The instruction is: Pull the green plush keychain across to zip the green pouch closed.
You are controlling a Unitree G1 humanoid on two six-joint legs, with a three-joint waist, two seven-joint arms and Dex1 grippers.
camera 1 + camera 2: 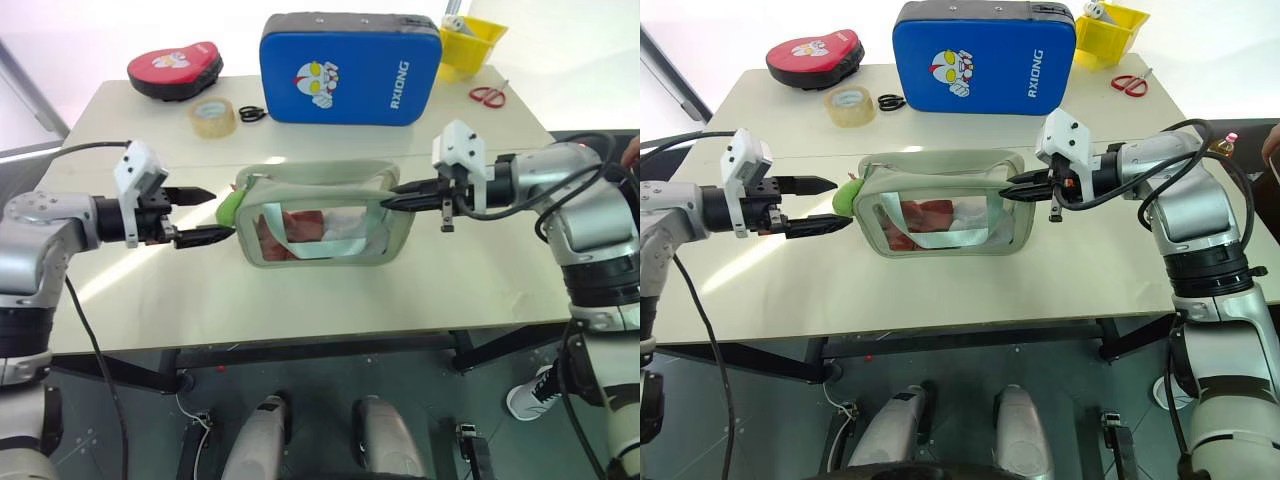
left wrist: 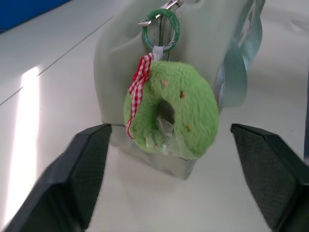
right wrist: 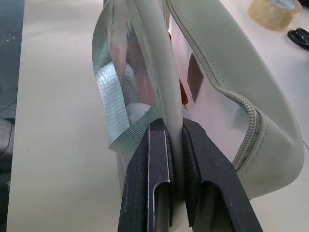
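The pale green pouch [image 1: 318, 226] with a clear window stands upright in the middle of the table. The green plush keychain [image 2: 169, 112], a fuzzy ring with a red checked ribbon, hangs from a green ring at the pouch's left end [image 1: 229, 207]. My left gripper [image 1: 220, 214] is open, one finger [image 2: 83, 166] on each side of the keychain, neither touching it. My right gripper [image 3: 175, 123] is shut on the pouch's right end edge [image 1: 386, 197], beside the zip track.
At the back of the table [image 1: 300, 300] stand a blue cartoon-printed pad [image 1: 350, 68], a red pad [image 1: 175, 68], a tape roll [image 1: 213, 117], red scissors [image 1: 487, 95] and a yellow bin [image 1: 470, 40]. The table's front edge is near.
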